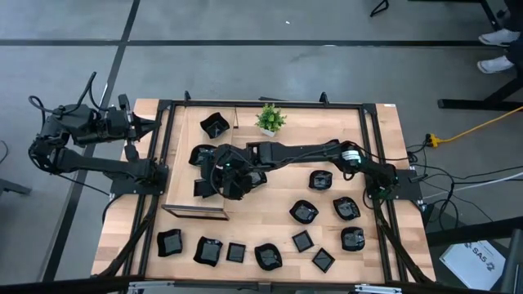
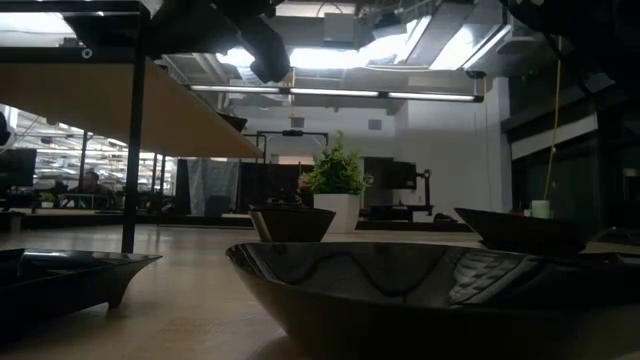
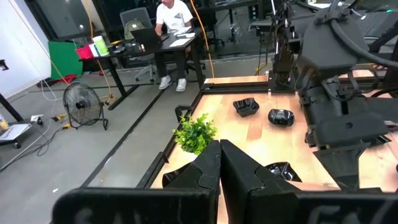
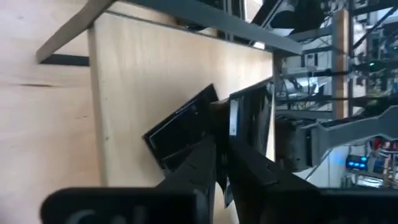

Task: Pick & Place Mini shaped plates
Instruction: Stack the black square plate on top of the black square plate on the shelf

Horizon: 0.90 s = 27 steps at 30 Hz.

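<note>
Wooden surface (image 1: 270, 220), box (image 1: 196, 208) on it. Right gripper (image 1: 231, 181) over box, jaws nearly together on a square plate (image 4: 183, 127), looks mid-release. Left gripper (image 3: 219, 163) parked off the surface edge, jaws together. Next: let go, lift clear, fetch another plate (image 1: 304, 212) well away from the jaws.

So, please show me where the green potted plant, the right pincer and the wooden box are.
green potted plant (image 1: 270, 118): high view, on its leaves.
right pincer (image 1: 214, 184): high view, between its fingertips, over the box.
wooden box (image 1: 196, 212): high view, on its near wall.
</note>
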Tool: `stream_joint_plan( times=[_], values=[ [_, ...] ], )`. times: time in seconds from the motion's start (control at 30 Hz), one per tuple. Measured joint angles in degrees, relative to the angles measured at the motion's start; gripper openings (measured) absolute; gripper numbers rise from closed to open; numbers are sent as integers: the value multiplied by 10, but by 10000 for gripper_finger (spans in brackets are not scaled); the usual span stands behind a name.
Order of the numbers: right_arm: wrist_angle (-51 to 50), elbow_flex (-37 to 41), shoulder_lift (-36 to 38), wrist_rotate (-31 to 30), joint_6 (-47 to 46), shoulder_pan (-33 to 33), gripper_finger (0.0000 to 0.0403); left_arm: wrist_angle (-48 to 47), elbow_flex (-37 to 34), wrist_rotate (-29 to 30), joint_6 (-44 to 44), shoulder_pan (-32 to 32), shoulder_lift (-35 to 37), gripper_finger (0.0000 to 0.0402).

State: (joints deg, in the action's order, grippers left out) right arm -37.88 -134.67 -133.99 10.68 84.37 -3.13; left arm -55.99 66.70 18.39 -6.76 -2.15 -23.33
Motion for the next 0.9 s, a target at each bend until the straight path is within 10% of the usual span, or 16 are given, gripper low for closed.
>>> stream_joint_plan(
  times=[0.9],
  values=[
    [-42,0,0,-50,-69,3,44,0,0,0,0,0,0,4]
  ],
)
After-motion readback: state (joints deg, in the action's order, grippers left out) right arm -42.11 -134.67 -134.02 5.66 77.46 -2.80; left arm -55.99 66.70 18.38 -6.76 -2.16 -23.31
